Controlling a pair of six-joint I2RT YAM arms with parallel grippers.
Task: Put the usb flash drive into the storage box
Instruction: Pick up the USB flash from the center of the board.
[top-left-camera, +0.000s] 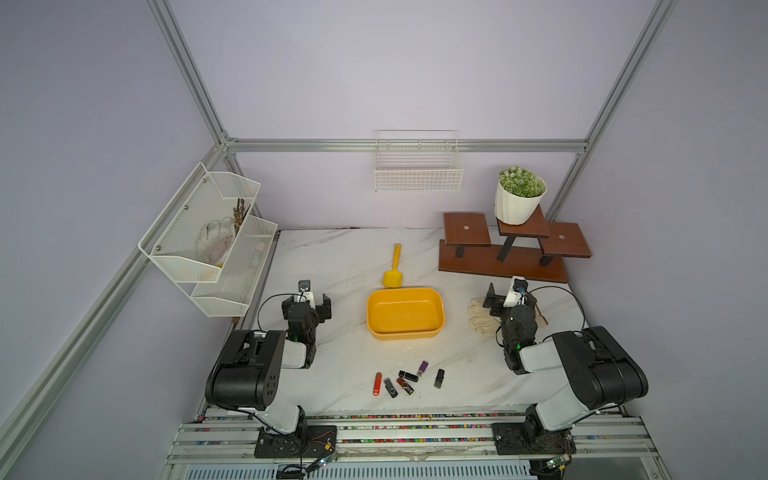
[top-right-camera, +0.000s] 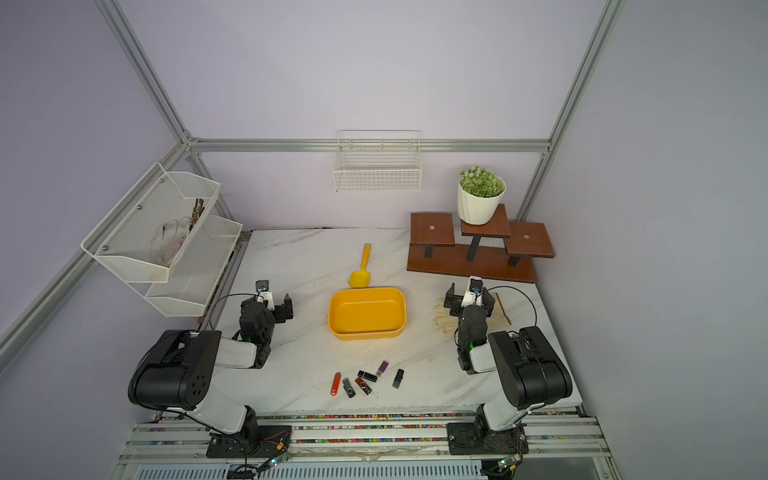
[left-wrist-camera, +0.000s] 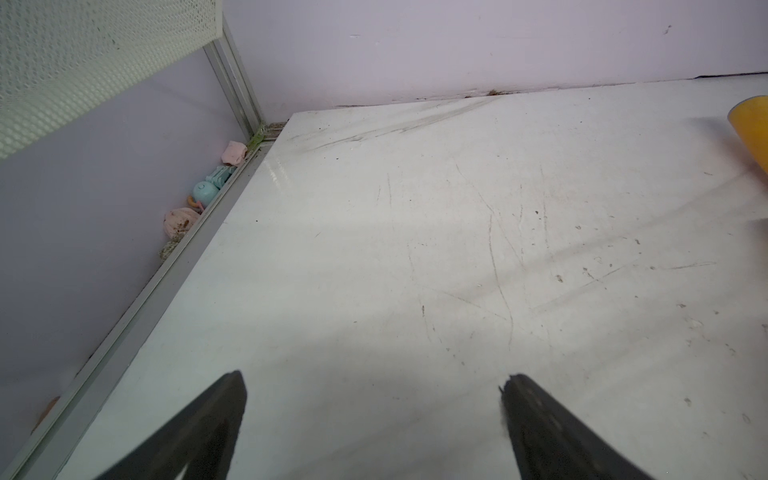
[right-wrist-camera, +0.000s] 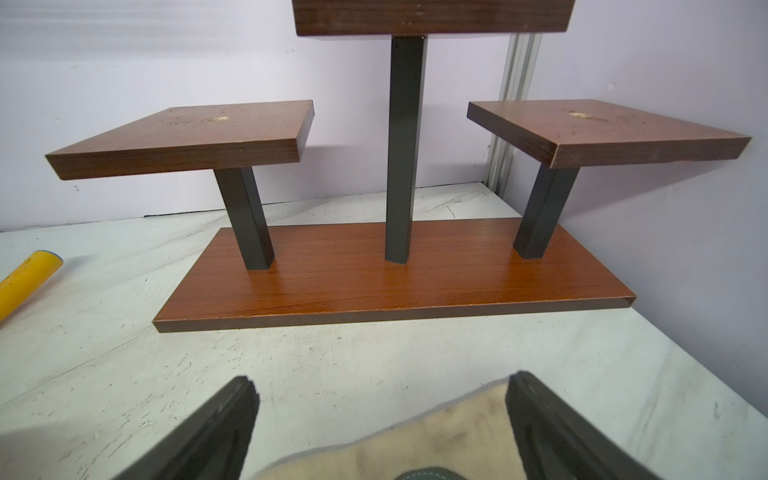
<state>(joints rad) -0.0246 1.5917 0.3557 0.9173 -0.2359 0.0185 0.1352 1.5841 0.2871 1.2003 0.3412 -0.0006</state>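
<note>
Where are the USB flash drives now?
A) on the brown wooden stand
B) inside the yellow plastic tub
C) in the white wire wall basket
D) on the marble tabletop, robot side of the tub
D: the small flash drives lie loose on the white marble tabletop, on the robot's side of the empty shallow yellow plastic tub.

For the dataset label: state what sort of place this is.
Likely a robot lab cell staged like a home corner: aluminium frame, left arm and right arm bolted to a rail, potted plant on a wooden stand.
</note>
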